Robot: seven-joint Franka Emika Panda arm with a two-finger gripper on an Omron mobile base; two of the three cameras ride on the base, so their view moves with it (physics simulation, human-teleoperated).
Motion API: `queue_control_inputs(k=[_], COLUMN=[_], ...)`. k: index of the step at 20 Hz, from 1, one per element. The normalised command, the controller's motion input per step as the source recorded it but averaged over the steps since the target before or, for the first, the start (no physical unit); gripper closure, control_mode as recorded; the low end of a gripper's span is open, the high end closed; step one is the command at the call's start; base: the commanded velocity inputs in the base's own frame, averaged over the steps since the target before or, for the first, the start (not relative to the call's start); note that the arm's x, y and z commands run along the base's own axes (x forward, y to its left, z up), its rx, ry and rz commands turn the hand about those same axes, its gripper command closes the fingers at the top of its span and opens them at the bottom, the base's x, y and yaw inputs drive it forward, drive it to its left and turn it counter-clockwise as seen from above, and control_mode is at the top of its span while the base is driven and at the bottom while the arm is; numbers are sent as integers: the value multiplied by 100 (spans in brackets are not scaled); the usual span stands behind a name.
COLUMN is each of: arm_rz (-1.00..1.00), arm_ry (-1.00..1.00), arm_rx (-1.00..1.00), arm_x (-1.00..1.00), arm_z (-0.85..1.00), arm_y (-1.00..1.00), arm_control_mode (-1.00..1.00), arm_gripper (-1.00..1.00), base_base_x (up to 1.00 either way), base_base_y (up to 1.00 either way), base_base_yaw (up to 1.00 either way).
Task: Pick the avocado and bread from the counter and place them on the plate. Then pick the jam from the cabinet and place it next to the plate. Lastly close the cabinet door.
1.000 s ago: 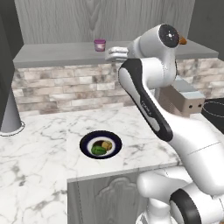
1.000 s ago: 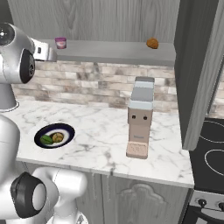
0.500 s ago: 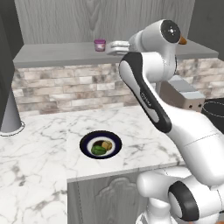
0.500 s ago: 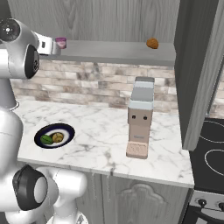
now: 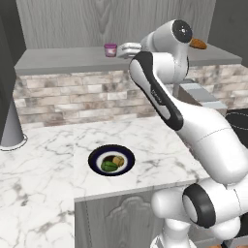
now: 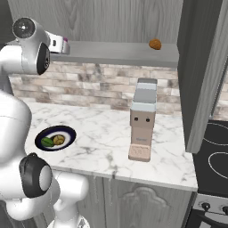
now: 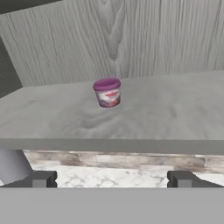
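The jam, a small pink-purple jar, stands upright on the grey shelf board of the open cabinet. My gripper is level with the shelf, just right of the jam and apart from it. It is open; in the hand view the gripper has the jar straight ahead of its gap. Down on the counter, the plate holds the avocado and the bread side by side. In the right base view the hand hides most of the jam.
A croissant-shaped piece lies at the shelf's right end. A grey coffee machine stands on the counter right of the plate. The open cabinet door hangs at the right, above a black stove.
The hand has moved up and forward toward the shelf, closer to the jam. The jaws have stayed wide apart. Plate, avocado and bread have not moved.
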Motion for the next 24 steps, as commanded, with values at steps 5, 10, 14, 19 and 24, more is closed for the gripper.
queue_control_inputs(k=[5, 10, 14, 19, 24], arm_rz=[0, 0, 0, 0, 0], arm_ry=[5, 0, 0, 0, -1], arm_rx=[-10, -12, -7, -1, 0], arm_x=[31, 16, 4, 31, 41], arm_z=[-3, -5, -8, -18, -15], arm_y=[1, 19, 24, 4, 0], arm_control_mode=[-100, -100, -100, -100, -100], arm_gripper=[-100, -100, -100, -100, -100], base_base_x=[0, 0, 0, 0, 0], base_base_y=[0, 0, 0, 0, 0], base_base_yaw=[0, 0, 0, 0, 0])
